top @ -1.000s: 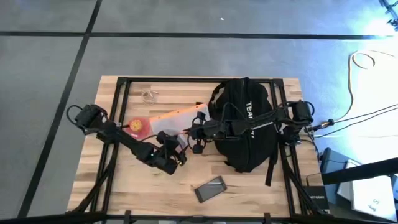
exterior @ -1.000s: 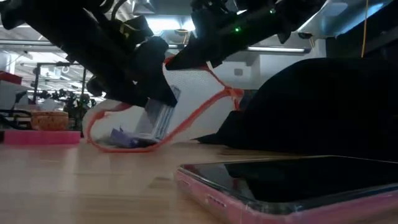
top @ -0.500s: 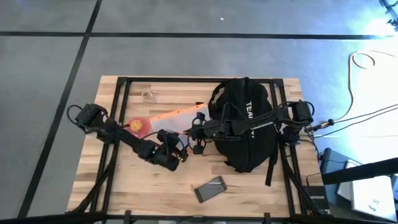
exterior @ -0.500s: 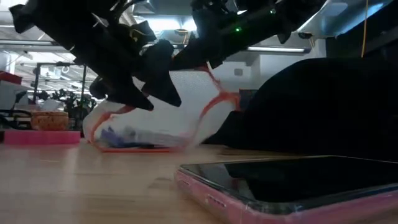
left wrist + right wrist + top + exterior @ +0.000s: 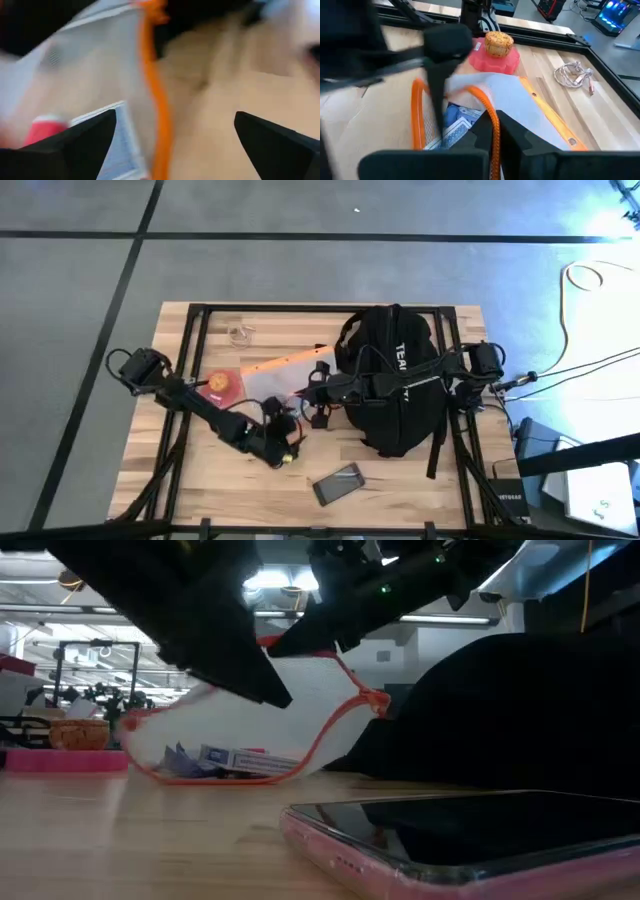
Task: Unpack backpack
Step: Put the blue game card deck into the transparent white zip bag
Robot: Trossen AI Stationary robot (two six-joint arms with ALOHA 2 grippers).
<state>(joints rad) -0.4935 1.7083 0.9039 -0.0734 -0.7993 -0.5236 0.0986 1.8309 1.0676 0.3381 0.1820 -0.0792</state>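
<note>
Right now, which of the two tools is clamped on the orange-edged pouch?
The right tool, shut on the pouch's orange rim beside the backpack. The left tool is open, touching nothing.

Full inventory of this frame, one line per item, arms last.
backpack: 1, black with white lettering, right half of table.
mesh pouch: 1, translucent white with orange trim, centre, beside the backpack.
card box: 1, blue and white, inside the pouch.
muffin: 1, yellow-brown, on a pink holder, left of the pouch.
cable: 1, pale, coiled, far left part of table.
phone: 1, dark screen, pink case, near edge.
table: 1, light wood, black frame.
left gripper: open, by the pouch's near edge.
right gripper: shut on the pouch's orange trim.
</note>
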